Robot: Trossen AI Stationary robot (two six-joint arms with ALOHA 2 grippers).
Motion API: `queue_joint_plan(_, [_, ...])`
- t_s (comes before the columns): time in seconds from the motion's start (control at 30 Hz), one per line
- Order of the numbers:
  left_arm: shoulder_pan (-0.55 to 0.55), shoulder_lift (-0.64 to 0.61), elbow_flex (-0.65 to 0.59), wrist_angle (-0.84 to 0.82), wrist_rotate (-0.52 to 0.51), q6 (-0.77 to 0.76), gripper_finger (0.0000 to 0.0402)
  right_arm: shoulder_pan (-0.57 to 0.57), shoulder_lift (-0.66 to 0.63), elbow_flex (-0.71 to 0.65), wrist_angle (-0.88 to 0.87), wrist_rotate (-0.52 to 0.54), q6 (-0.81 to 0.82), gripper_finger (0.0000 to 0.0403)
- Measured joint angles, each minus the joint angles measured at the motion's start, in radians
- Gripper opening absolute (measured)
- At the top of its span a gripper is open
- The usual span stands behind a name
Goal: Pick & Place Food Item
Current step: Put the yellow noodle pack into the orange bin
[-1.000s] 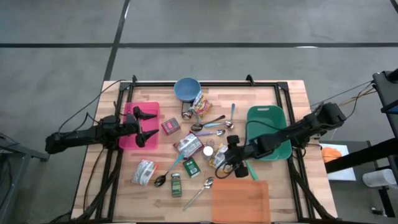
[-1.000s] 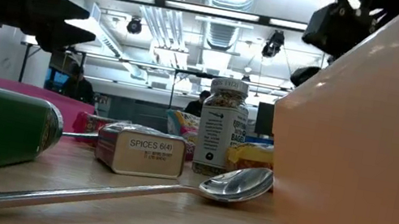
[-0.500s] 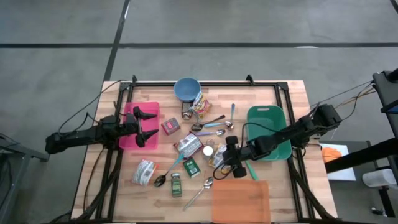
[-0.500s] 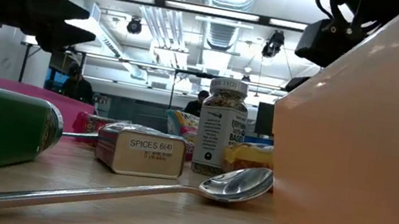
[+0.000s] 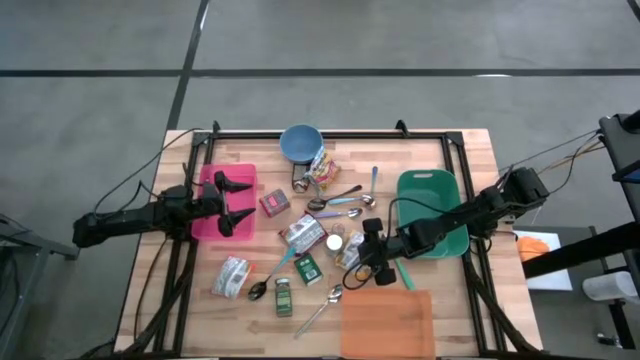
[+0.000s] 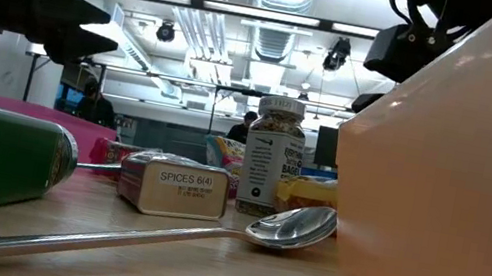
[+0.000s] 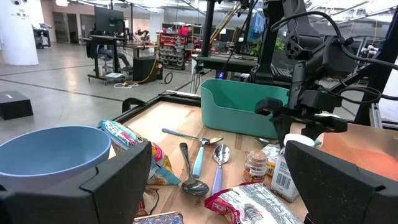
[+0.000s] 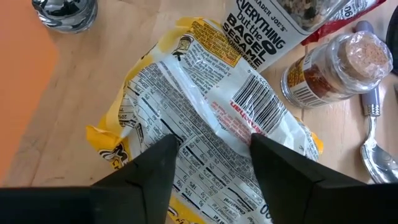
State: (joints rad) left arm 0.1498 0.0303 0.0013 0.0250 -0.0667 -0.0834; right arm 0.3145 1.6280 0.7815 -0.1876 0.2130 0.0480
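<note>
A yellow snack packet (image 8: 205, 106) lies flat on the wooden table, back label up, just left of the green bin (image 5: 432, 188). My right gripper (image 8: 214, 163) slants down onto it, open, one finger on each side of the packet's crinkled middle. In the high view that gripper (image 5: 360, 262) covers most of the packet (image 5: 349, 257). My left gripper (image 5: 244, 205) hangs open and level over the pink tray (image 5: 208, 218) at the table's left, holding nothing. My right gripper comes slanting down from the table's right side. Its two fingertips (image 8: 160, 163) are set on the packet's upper face (image 8: 211, 140), with a raised ridge of wrapper between them. The packet lies flat on the table. Whether the wrapper is pinched, I cannot tell.
A bagel-seasoning jar (image 8: 283, 17) and a small red spice jar (image 8: 336, 70) lie close beside the packet. Spoons (image 5: 340, 198), spice tins, a green jar (image 5: 284, 296) and more packets crowd the table's middle. A blue bowl (image 5: 300, 142) stands far; an orange board (image 5: 388, 322) lies near.
</note>
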Motion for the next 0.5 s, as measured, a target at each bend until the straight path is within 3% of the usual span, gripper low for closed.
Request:
queue_joint_plan(0.23, [0.0,0.0,0.0,0.0,0.0,0.0,0.0372,0.0,-0.012,-0.002,0.001,0.001,0.0,0.0103])
queue_joint_plan(0.5, [0.0,0.0,0.0,0.0,0.0,0.0,0.0372,0.0,-0.012,-0.003,0.01,-0.001,0.001,0.0037])
